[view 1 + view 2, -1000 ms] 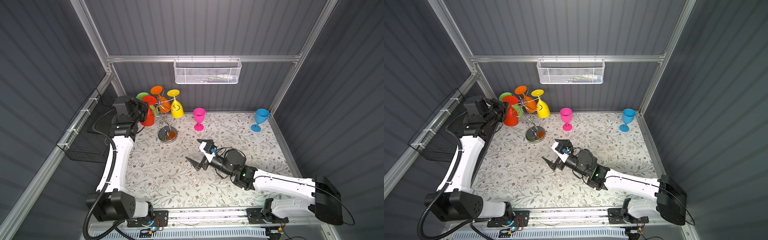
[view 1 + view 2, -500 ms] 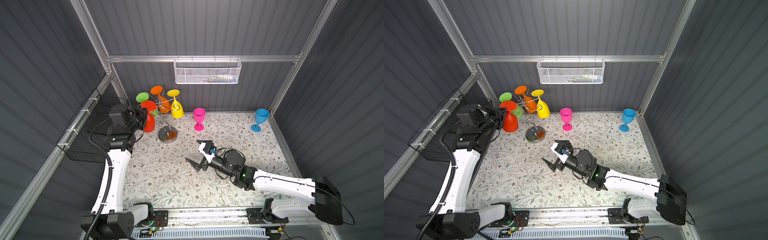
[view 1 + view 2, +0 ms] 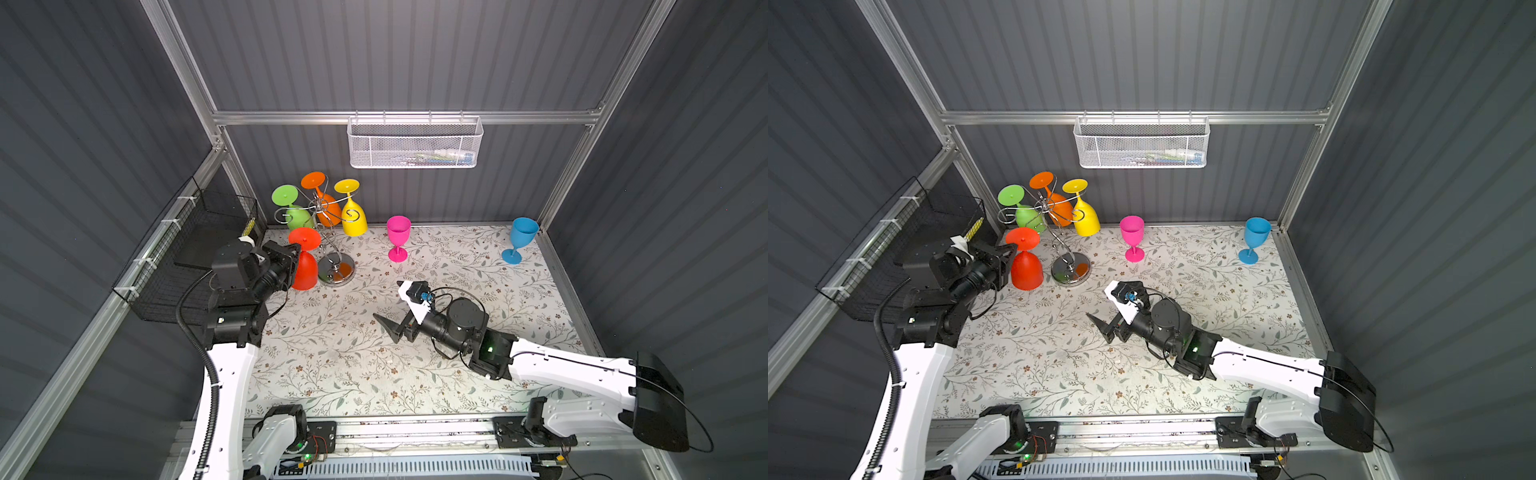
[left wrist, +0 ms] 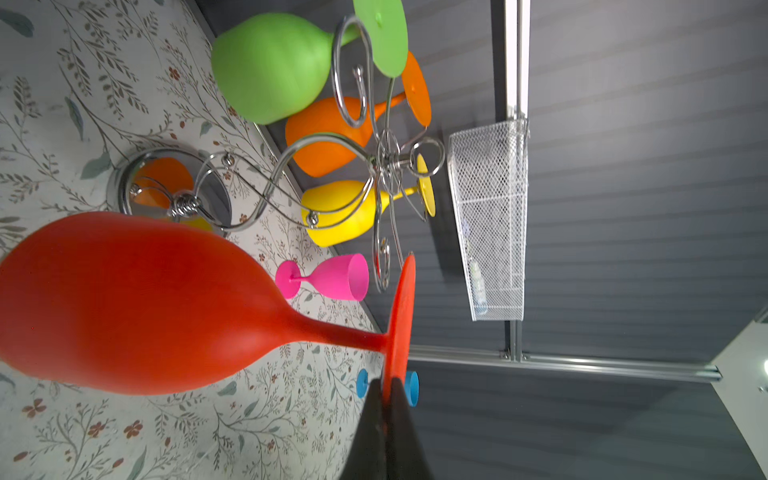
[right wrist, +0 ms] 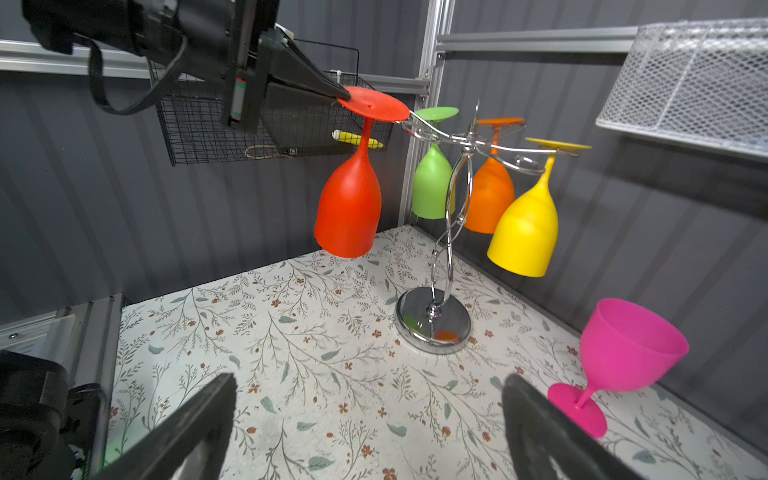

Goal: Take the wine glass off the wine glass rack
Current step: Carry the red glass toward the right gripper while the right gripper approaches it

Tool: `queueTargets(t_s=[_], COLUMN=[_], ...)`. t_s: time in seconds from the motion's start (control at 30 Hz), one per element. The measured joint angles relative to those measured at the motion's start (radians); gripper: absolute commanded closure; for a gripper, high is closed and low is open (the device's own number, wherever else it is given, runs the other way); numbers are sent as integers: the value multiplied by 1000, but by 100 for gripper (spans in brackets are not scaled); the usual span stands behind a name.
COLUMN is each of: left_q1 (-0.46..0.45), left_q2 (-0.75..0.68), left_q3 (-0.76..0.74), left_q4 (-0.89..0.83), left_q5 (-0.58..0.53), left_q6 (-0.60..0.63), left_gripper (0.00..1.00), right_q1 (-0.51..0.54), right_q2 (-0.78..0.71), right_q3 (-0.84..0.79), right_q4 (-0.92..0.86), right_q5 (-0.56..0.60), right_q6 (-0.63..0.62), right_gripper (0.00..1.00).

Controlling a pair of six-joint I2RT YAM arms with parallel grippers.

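The red wine glass (image 5: 349, 208) hangs upside down, bowl above the table. My left gripper (image 4: 388, 380) is shut on the rim of its round foot (image 5: 372, 104). In both top views the red glass (image 3: 304, 268) (image 3: 1026, 270) is just left of the chrome wine glass rack (image 3: 336, 270) (image 3: 1070, 270). Its stem is outside the nearest curled rack arm (image 5: 419, 122); the foot's edge sits at that arm's tip, and I cannot tell whether they touch. My right gripper (image 5: 370, 378) is open and empty, high over mid-table, facing the rack.
Green (image 3: 299, 216), orange (image 3: 328, 203) and yellow (image 3: 354, 220) glasses hang upside down on the rack. A pink glass (image 3: 398, 232) and a blue glass (image 3: 521, 237) stand upright on the floral mat. A white mesh basket (image 3: 415, 145) hangs on the back wall and a black wire basket (image 3: 195, 249) on the left wall.
My left gripper has drawn the red glass outward from the rack's hub, toward the front and lower. The right arm has stayed still.
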State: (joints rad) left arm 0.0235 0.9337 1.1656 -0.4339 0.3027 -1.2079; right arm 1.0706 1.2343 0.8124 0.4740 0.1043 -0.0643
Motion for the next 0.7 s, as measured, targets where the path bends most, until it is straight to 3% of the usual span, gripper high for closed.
queueTargets(t_s=[0.2, 0.37, 0.5, 0.7], left_q1=[0, -34, -208, -535], left_q2=[-66, -81, -56, 42], left_q3=[-90, -147, -166, -215], left_q4=[-18, -14, 26, 136], left_q5=[153, 240, 215, 26], left_q6=[58, 170, 276, 433], left_gripper=[100, 100, 100, 100], right_q1=[-82, -226, -361, -505], right_q2=[-47, -58, -67, -134], right_q3=[77, 189, 243, 245], right_q4=[-184, -405, -569, -773], right_q5=[27, 40, 34, 15], right_q6=[144, 356, 531, 753], right_gripper=[1, 1, 1, 1])
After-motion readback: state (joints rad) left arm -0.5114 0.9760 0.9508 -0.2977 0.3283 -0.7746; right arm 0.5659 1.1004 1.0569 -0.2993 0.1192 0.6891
